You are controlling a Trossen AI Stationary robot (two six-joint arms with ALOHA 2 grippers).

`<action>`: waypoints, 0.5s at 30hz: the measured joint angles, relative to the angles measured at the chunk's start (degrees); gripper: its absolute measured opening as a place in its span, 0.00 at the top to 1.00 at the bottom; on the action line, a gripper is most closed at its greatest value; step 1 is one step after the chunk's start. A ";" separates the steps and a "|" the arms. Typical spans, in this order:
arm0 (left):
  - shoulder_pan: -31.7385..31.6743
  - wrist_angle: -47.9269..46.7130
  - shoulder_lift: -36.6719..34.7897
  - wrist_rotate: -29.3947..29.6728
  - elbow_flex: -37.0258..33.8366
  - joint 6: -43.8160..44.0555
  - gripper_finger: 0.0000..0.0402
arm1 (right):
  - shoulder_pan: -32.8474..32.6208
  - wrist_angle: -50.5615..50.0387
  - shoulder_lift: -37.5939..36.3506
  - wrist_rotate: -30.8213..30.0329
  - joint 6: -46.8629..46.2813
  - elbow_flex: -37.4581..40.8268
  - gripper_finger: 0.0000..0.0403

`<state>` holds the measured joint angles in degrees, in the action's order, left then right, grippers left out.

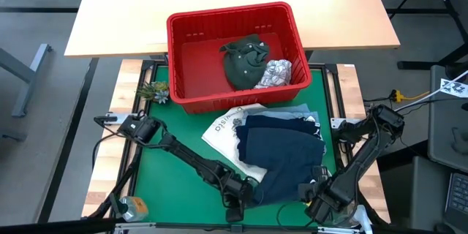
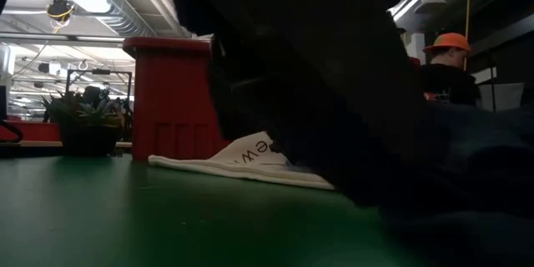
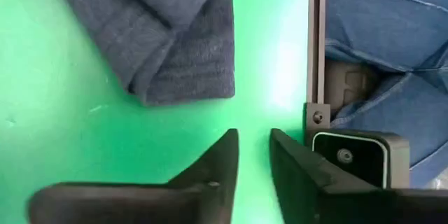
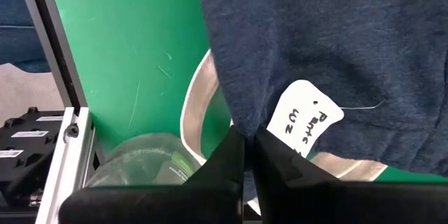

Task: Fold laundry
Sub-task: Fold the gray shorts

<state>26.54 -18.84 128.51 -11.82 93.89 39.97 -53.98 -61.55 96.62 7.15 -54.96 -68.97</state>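
A navy garment (image 1: 281, 153) lies on the green mat, over light blue denim (image 1: 303, 113) and a white tote bag (image 1: 223, 128). My right gripper (image 4: 248, 147) is shut on the navy garment's near edge, at its near right corner (image 1: 316, 194), beside a white handwritten tag (image 4: 308, 122). My left gripper (image 3: 253, 147) hovers open over bare mat near the table's front edge (image 1: 235, 201), just short of a navy corner (image 3: 175, 56), with nothing between its fingers. An olive green garment (image 1: 245, 62) and a white printed one (image 1: 276, 73) lie in the red basket (image 1: 230, 14). My right gripper pinches the navy garment's edge (image 4: 241, 127) between its two fingers, coming from above and pointing down. How many layers it has, I cannot tell. The rest of the garment lies spread on the mat and on the tote bag.
A tote handle (image 4: 194, 108) loops on the mat beside my right gripper. A clear bottle (image 1: 133, 206) lies at the near left corner and a small plant (image 1: 152, 91) stands left of the basket. The table's metal rail (image 3: 315, 42) runs close to my left gripper. A person in an orange hard hat (image 2: 450, 46) stands beyond the table.
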 joint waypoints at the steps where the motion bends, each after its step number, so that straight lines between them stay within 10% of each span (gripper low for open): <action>1: 0.14 0.01 0.00 0.18 -0.02 -0.06 0.77 | 0.00 0.02 0.00 0.00 0.00 0.00 0.97; 15: 0.07 7.58 0.04 10.10 -0.02 -6.03 0.63 | 0.00 0.05 0.00 -0.02 0.00 0.00 0.98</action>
<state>26.61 -11.25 128.55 -1.71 93.86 33.94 -53.98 -61.50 96.62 7.14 -54.96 -68.97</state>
